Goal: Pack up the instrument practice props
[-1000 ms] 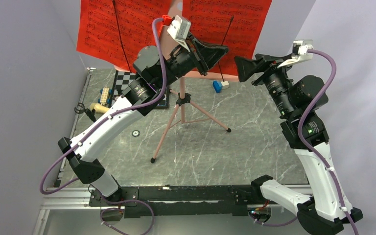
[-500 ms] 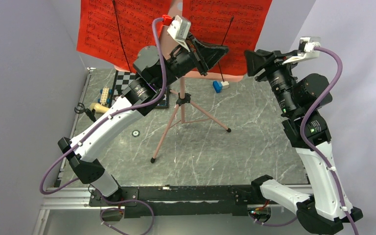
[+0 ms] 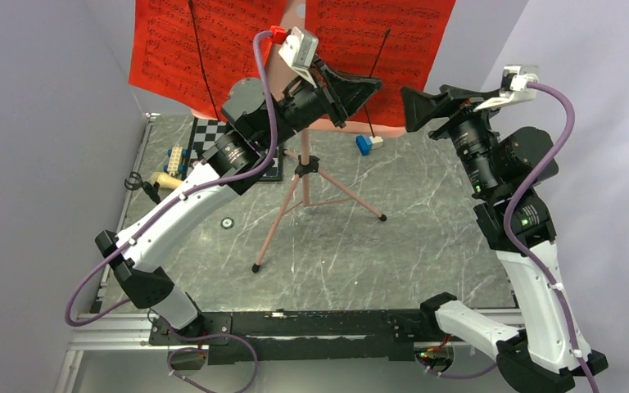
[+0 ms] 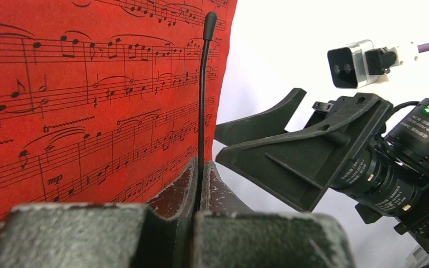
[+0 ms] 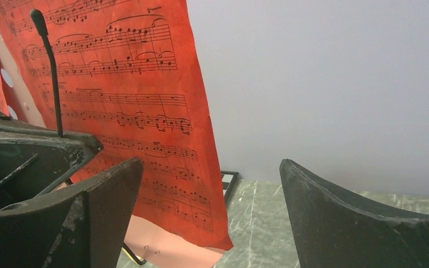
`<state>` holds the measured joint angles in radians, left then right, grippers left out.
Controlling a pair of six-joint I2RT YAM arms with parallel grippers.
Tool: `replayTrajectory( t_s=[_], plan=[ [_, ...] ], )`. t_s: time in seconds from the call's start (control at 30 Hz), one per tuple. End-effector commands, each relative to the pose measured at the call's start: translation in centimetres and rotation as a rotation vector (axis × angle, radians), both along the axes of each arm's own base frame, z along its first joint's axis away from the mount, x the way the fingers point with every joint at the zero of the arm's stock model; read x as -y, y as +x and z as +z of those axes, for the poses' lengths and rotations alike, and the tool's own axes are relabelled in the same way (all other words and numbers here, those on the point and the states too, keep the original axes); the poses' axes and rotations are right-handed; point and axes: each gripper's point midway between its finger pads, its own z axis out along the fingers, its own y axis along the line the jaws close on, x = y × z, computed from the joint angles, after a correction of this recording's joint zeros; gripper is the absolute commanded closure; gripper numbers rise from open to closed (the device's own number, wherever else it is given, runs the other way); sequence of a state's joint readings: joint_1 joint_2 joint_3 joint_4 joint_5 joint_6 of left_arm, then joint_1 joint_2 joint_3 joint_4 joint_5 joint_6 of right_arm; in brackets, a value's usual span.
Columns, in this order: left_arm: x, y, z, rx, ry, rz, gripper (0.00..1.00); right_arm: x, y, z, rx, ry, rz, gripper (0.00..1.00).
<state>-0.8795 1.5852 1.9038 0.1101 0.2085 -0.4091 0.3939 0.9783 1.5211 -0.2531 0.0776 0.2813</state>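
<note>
Two red sheet-music pages (image 3: 196, 49) (image 3: 377, 49) rest on the pink tripod music stand (image 3: 305, 192). My left gripper (image 3: 363, 88) is raised in front of the right page. In the left wrist view it (image 4: 202, 173) is shut on the stand's thin black page-holder wire (image 4: 203, 100), against the red page (image 4: 89, 100). My right gripper (image 3: 419, 105) is open and empty beside that page's right edge. In the right wrist view (image 5: 210, 164) the page's lower corner (image 5: 145, 111) hangs between its jaws without touching them. The cream microphone (image 3: 166, 178) lies at the table's left edge.
A chessboard (image 3: 213, 135) lies behind the left arm, coloured toy bricks (image 3: 176, 157) beside it. A blue and white brick (image 3: 365, 143) sits behind the tripod's legs. Grey walls close in on both sides.
My right gripper has risen and shifted slightly right, closer to the right page's edge. My left gripper has stayed shut on the wire.
</note>
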Motion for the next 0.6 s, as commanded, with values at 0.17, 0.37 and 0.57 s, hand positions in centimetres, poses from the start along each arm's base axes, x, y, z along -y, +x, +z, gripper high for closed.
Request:
replayTrajectory(
  t_s=[0.17, 0.37, 0.57],
  plan=[
    [-1.4, -3.4, 2.8, 0.058, -0.059, -0.074, 1.0, -1.1, 1.9, 0.2, -0.012, -0.016, 0.035, 0.05],
    [-1.4, -3.4, 2.5, 0.059, -0.052, -0.071, 1.0, 0.8, 2.7, -0.9, -0.038, 0.01, -0.057, 0.08],
    [-1.4, -3.2, 2.4, 0.059, -0.054, -0.064, 1.0, 2.2, 1.8, -1.1, -0.032, 0.026, -0.107, 0.11]
  ],
)
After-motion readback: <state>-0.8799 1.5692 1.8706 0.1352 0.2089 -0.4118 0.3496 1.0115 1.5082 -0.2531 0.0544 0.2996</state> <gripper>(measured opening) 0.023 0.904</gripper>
